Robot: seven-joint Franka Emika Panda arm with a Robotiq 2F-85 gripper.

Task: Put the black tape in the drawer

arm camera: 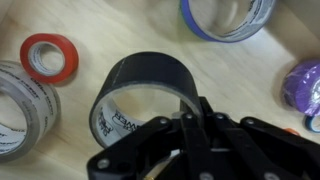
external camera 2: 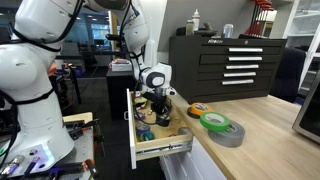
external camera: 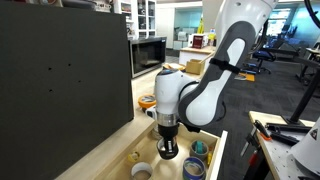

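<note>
My gripper (arm camera: 190, 108) is shut on the wall of the black tape (arm camera: 140, 72), a black ring with a pale printed core. I hold it low inside the open drawer (arm camera: 120, 30), over its pale wood floor. In an exterior view the gripper (external camera: 167, 138) points straight down with the black tape (external camera: 167, 150) at its tips, inside the drawer (external camera: 222, 155). In an exterior view the gripper (external camera 2: 160, 106) reaches into the drawer, whose white front panel (external camera 2: 165, 150) is pulled out from the counter. I cannot tell whether the tape touches the floor.
The drawer holds a red roll (arm camera: 50, 57), a clear roll (arm camera: 20, 105), a blue-rimmed roll (arm camera: 228, 15) and a purple object (arm camera: 303, 85). On the counter sit a green roll (external camera 2: 213, 122) on a grey roll and a yellow-orange roll (external camera 2: 199, 109).
</note>
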